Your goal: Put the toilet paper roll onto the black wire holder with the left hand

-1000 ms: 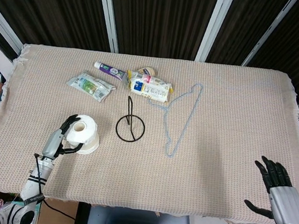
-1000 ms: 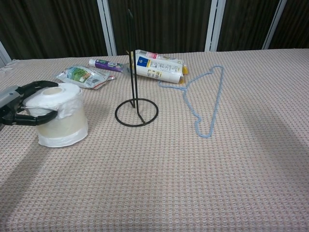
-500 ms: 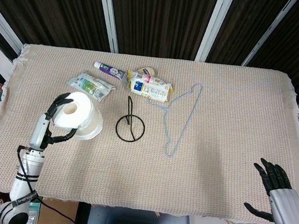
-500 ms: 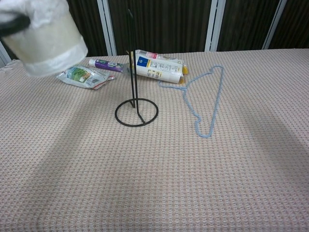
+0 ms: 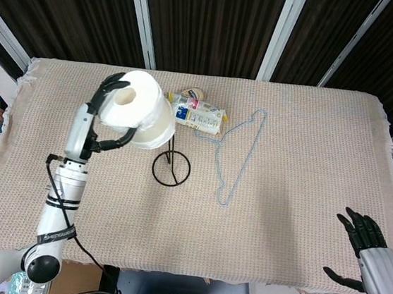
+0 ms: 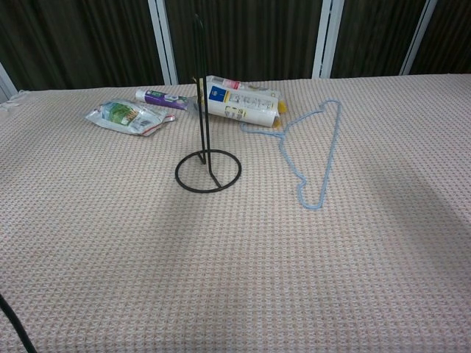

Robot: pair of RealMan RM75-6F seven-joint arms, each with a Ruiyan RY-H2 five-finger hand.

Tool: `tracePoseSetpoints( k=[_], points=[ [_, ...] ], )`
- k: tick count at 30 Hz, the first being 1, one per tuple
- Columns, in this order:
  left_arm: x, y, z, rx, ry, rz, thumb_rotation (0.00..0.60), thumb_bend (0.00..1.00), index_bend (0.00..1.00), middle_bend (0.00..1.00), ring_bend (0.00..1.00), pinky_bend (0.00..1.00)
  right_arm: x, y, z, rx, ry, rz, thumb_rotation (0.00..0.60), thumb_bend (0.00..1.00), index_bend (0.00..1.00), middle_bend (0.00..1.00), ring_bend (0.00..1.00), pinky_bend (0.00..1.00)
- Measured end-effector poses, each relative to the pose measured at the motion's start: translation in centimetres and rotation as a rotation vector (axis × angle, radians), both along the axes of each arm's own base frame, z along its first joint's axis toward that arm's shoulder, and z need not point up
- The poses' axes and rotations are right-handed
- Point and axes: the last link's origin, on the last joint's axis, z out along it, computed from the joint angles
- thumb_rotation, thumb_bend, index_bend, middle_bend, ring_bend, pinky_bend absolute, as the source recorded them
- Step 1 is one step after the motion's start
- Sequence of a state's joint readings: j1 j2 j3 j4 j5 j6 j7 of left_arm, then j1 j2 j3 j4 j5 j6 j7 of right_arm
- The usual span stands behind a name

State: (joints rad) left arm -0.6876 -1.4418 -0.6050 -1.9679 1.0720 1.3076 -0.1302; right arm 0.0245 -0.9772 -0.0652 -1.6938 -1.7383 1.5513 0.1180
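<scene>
My left hand grips a white toilet paper roll and holds it high above the table, its hollow core facing up toward the head camera. The roll hangs just left of and above the black wire holder, hiding the top of its upright rod in the head view. In the chest view the black wire holder stands alone with its ring base on the cloth, and neither the roll nor the left hand shows. My right hand is held open above the table's near right corner.
A blue wire hanger lies right of the holder. Behind it are a white-and-yellow packet, a green packet, a tube and a tape roll. A woven beige cloth covers the table.
My left hand has lifted the roll off the table and carried it up and to the right, from the near left area to just above the holder. It has left the chest view.
</scene>
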Motion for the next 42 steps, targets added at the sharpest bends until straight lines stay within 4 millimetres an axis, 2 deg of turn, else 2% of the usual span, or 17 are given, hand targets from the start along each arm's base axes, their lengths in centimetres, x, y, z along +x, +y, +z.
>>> tracePoseSetpoints(
  k=[4,9,13,28,33,35,37,39,41,42],
  points=[
    [2.3,0.4,-2.3,-0.018,0.049,-0.01,0.6,0.6,0.36,0.54,0.62,0.86,-0.1,-0.2,0.2,0.01,-0.009,-0.004,0.6,0.2,0.0,0.0,0.0,0.0],
    [2.9,1.4,-4.5,-0.03,0.092,0.022,0.6,0.6,0.36,0.54,0.62,0.86,-0.4,-0.5,0.4,0.012,-0.021,-0.019,0.6,0.2,0.0,0.0,0.0,0.0],
    [3.0,2.4,-5.6,-0.023,0.121,0.051,0.6,0.6,0.36,0.54,0.62,0.86,-0.4,-0.6,0.6,0.011,-0.029,-0.02,0.6,0.2,0.0,0.0,0.0,0.0],
    [2.1,2.9,-5.4,-0.031,0.149,0.078,0.6,0.6,0.37,0.53,0.61,0.85,-0.7,-0.4,1.8,-0.038,-0.046,-0.028,0.6,0.2,0.0,0.0,0.0,0.0],
    [1.7,2.3,-5.7,-0.05,0.17,0.072,0.6,0.57,0.33,0.48,0.56,0.8,-0.7,-0.4,1.7,-0.031,-0.046,-0.028,0.6,0.2,0.0,0.0,0.0,0.0],
    [1.4,2.1,-6.1,-0.066,0.187,0.069,0.6,0.55,0.29,0.42,0.48,0.7,-0.6,-0.3,1.7,-0.027,-0.046,-0.025,0.6,0.2,0.0,0.0,0.0,0.0],
    [1.3,2.0,-6.6,-0.09,0.205,0.067,0.6,0.53,0.22,0.33,0.35,0.47,-0.6,-0.3,1.7,-0.025,-0.046,-0.022,0.6,0.2,0.0,0.0,0.0,0.0],
    [1.1,2.0,-6.9,-0.101,0.222,0.069,0.6,0.48,0.1,0.2,0.16,0.18,-0.6,-0.2,1.7,-0.024,-0.047,-0.018,0.6,0.2,0.0,0.0,0.0,0.0],
    [0.9,2.0,-7.1,-0.09,0.245,0.07,0.6,0.43,0.02,0.07,0.03,0.06,-0.6,-0.1,1.7,-0.023,-0.047,-0.016,0.6,0.2,0.0,0.0,0.0,0.0],
    [0.9,1.9,-7.1,-0.078,0.26,0.068,0.6,0.41,0.0,0.02,0.01,0.04,-0.6,-0.1,1.7,-0.022,-0.047,-0.015,0.6,0.2,0.0,0.0,0.0,0.0]
  ],
)
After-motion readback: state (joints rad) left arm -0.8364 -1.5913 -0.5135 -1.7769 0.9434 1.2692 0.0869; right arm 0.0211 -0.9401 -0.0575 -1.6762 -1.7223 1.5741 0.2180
